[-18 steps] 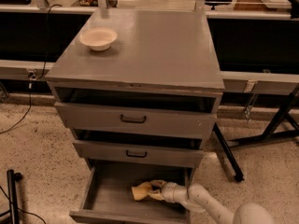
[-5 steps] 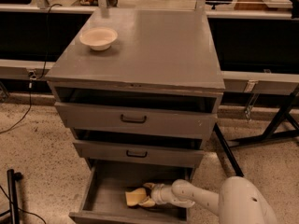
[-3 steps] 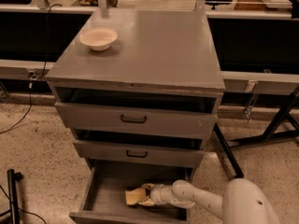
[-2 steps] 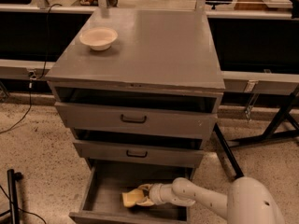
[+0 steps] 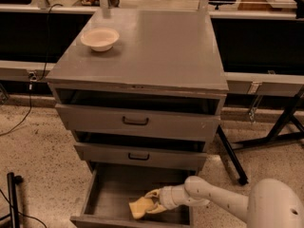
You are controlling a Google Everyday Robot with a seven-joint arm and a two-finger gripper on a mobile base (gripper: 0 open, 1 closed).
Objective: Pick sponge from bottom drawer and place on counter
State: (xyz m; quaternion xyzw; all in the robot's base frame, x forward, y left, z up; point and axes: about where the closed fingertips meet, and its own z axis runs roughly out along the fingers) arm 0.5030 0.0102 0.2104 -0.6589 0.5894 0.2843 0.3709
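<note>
The bottom drawer (image 5: 111,190) is pulled open and shows its flat grey floor. The pale yellow-tan sponge (image 5: 139,207) is held up in the drawer, near its front middle. My gripper (image 5: 153,202) reaches into the drawer from the right on the white arm. Its fingers close around the sponge's right end, one finger (image 5: 153,193) behind it and one in front. The sponge is lifted clear of the drawer floor. The counter (image 5: 156,46) is the flat grey top of the cabinet, well above the gripper.
A cream round bowl (image 5: 99,38) stands on the counter's back left. The two upper drawers (image 5: 135,121) are partly pulled out and overhang the bottom drawer. A black stand leg (image 5: 232,156) slants at the right, and a long bench runs behind the cabinet.
The gripper and the sponge have moved together a little leftward and toward the drawer's front. The bowl and the drawers have not moved.
</note>
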